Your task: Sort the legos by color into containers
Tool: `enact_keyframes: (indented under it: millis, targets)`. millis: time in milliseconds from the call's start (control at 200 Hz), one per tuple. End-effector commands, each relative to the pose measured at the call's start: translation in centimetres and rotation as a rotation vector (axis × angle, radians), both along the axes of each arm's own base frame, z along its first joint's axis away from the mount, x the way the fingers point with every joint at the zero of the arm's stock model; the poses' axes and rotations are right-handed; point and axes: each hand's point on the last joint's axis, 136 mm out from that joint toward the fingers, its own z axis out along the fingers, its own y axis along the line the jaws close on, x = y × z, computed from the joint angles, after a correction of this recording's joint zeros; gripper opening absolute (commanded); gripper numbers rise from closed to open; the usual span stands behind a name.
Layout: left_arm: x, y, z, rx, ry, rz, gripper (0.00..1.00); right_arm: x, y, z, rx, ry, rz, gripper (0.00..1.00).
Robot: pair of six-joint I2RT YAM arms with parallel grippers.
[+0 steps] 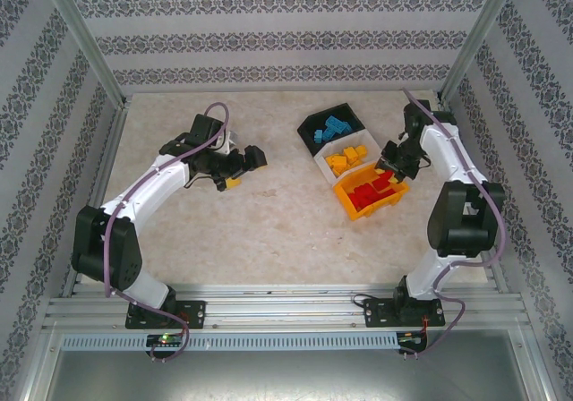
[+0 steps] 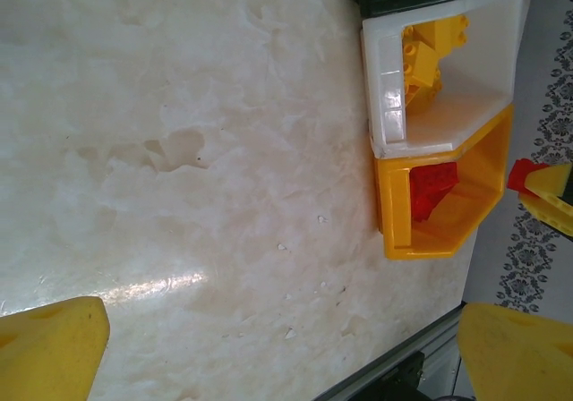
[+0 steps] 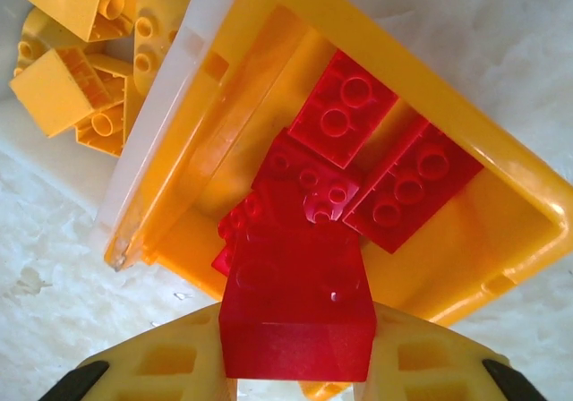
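Right wrist: red lego [image 3: 297, 325] in right claw [image 3: 299, 361] over orange bin [image 3: 448, 106] rim

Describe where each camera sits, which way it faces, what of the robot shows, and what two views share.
Top external: above and behind the robot, looking down on the table; left arm and right arm show.
Left wrist: on the left arm, facing across the table toward the orange rectangular plastic bin; own yellow fingertips show.
Right wrist: above that bin, looking in; its end effector grips a red studded plastic brick.
Shared: all show that bin.
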Motion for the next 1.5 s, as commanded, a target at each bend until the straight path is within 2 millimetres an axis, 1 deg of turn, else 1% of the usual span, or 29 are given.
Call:
enact_keyframes:
  millis: [0,210,400,515,874,939,969,1044,1084,1134,1249,1494]
  targets:
    - [0.5,-0.3,1.1,-0.006,-0.029,0.012,1.0,1.4,-0.7,-0.5,0.015,-0.017,-0.007,0.24]
    - [0.4,0.0,1.2,0.012,-0.028,0.017,1.0,2.2,-0.7,-2.2,0.032,0.017,-0.011,0.23]
    - [0.1,0.2,0.5,0.024,-0.011,0.017,1.0,2.1,-0.7,-3.5,0.036,0.046,-0.011,0.24]
    - [0.2,0.0,0.4,0.017,-0.004,0.013,1.0,1.9,-0.6,-4.3,0.042,0.06,-0.009,0.24]
    - [0.0,-0.1,0.5,0.006,0.01,0.018,1.0,1.3,-0.4,-5.8,0.054,0.084,-0.011,0.24]
    - [-0.2,0.1,0.3,0.01,0.015,0.024,1.0,1.1,-0.3,-5.9,0.056,0.086,-0.008,0.26]
    - [-0.3,0.1,0.4,0.01,0.015,0.026,1.0,1.1,-0.3,-5.8,0.057,0.086,-0.008,0.29]
    - [-0.4,0.2,0.3,0.013,0.013,0.031,1.0,0.9,-0.4,-5.7,0.054,0.09,-0.005,0.46]
    - [-0.4,0.3,0.4,0.019,0.013,0.037,1.0,0.9,-0.4,-5.6,0.048,0.086,-0.003,0.54]
    - [-0.5,0.5,0.4,0.025,0.01,0.038,1.0,0.9,-0.6,-5.1,0.04,0.075,-0.003,0.6]
    - [-0.5,0.7,0.5,0.036,0.001,0.046,1.0,1.2,-0.8,-3.7,0.025,0.032,-0.006,0.63]
    - [-0.7,1.0,0.7,0.039,-0.017,0.057,1.0,1.3,-0.7,-0.6,0.023,-0.032,-0.012,0.66]
